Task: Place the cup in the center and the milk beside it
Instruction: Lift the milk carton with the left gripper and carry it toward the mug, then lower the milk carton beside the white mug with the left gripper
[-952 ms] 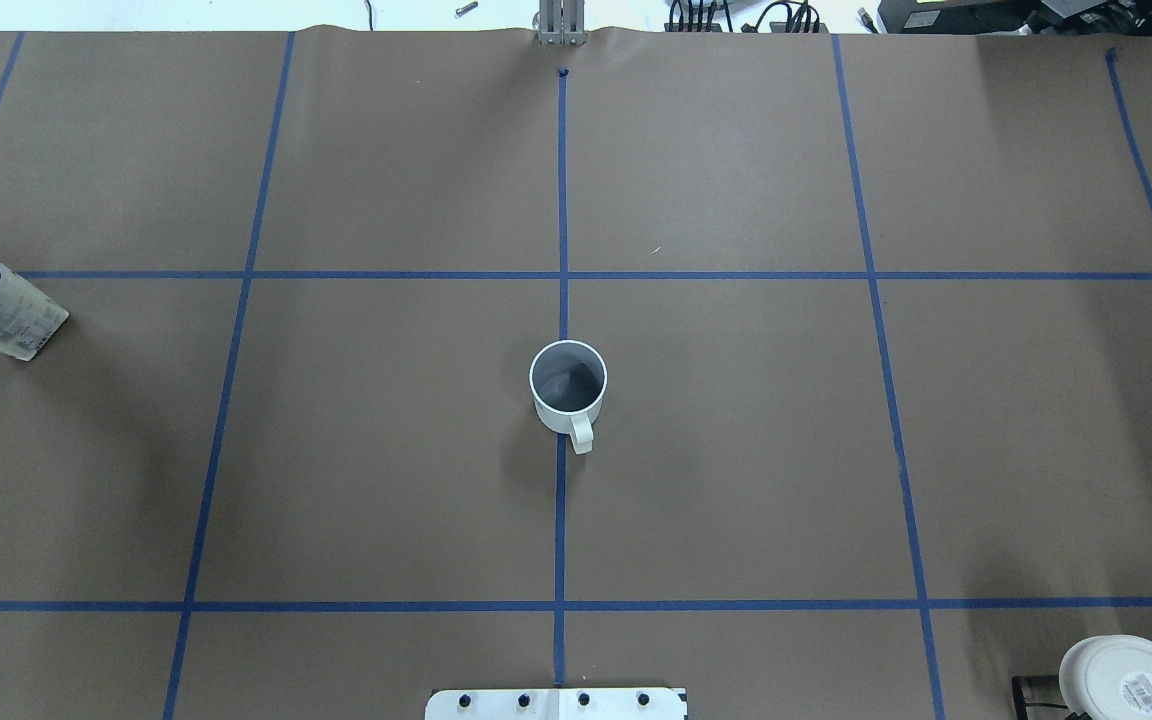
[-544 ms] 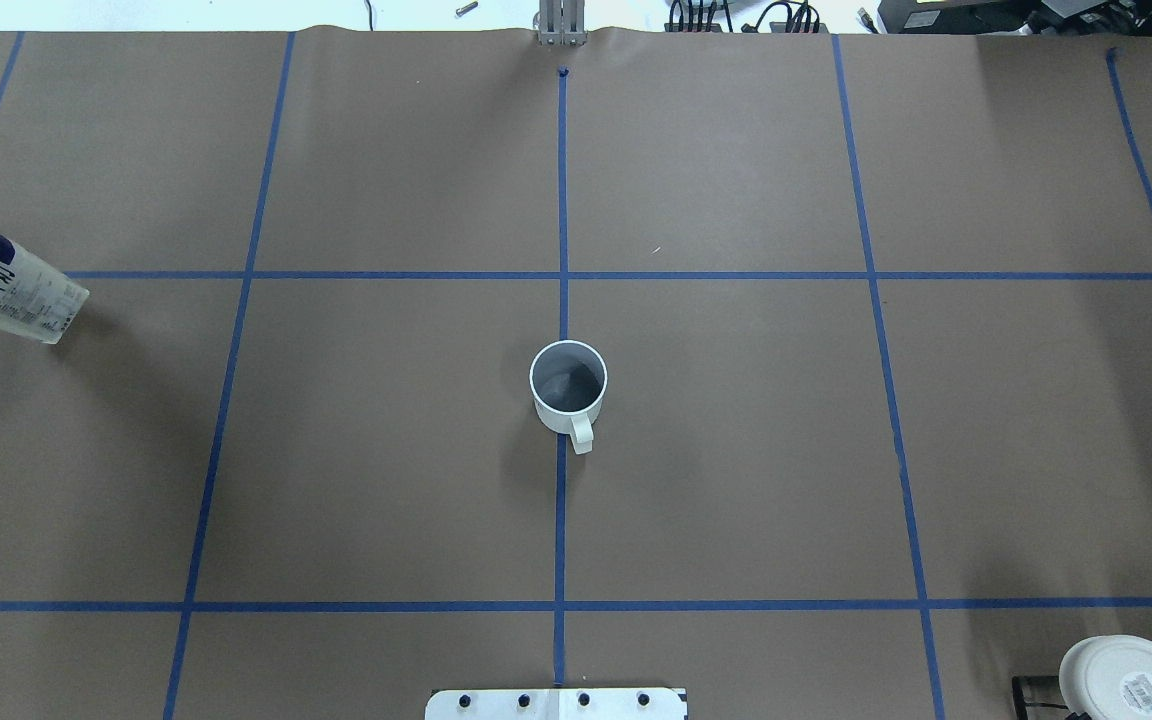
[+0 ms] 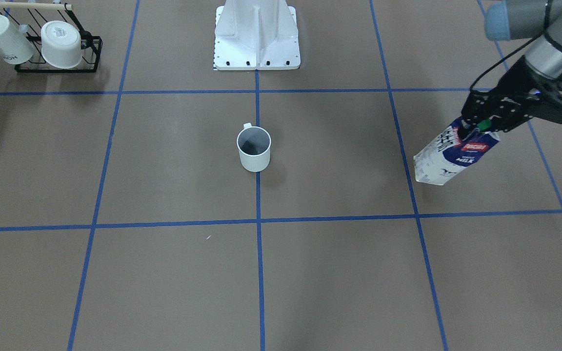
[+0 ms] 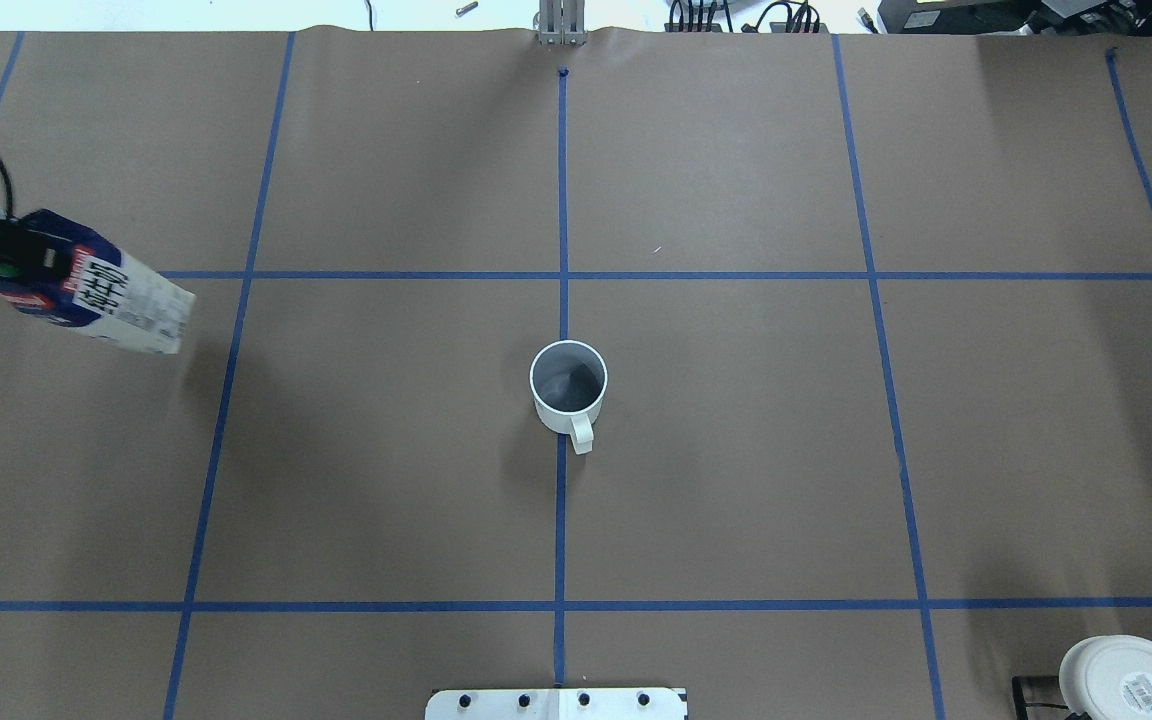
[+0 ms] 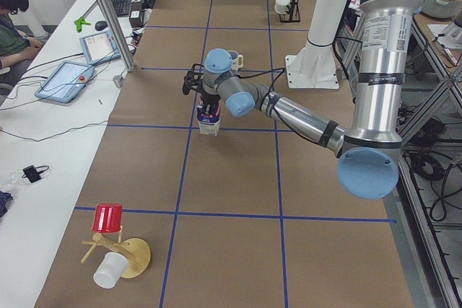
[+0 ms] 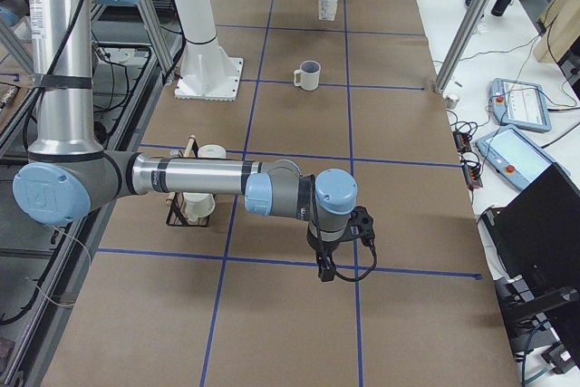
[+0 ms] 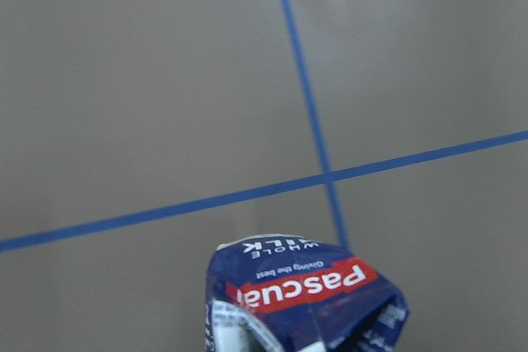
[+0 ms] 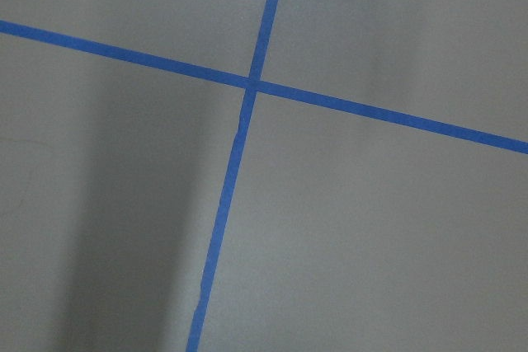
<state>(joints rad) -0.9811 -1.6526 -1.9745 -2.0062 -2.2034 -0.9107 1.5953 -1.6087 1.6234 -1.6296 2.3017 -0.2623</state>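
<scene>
The plain white cup (image 4: 568,385) stands upright on the center (image 4: 636,450), right on the straight blue tape line, handle toward the robot; it also shows in the front view (image 3: 254,148). My left gripper (image 3: 478,127) is shut on the gable top of the blue-and-white milk (image 3: 454,156), by its green cap. The carton hangs tilted over the table's left side (image 4: 106,295), well apart from the cup. The left wrist view shows its red label (image 7: 305,294). My right gripper (image 6: 323,269) shows only in the right side view, high over the table, so I cannot tell its state.
A black rack (image 3: 42,44) with two white mugs stands at the robot's right near the base (image 3: 256,34). A red cup on a wooden stand (image 5: 108,218) sits at the left end. Tablets and an operator (image 5: 11,12) are along the far edge.
The milk has moved right, toward the middle, in the overhead view, and my left gripper has come into that view with it. The cup has not moved.
</scene>
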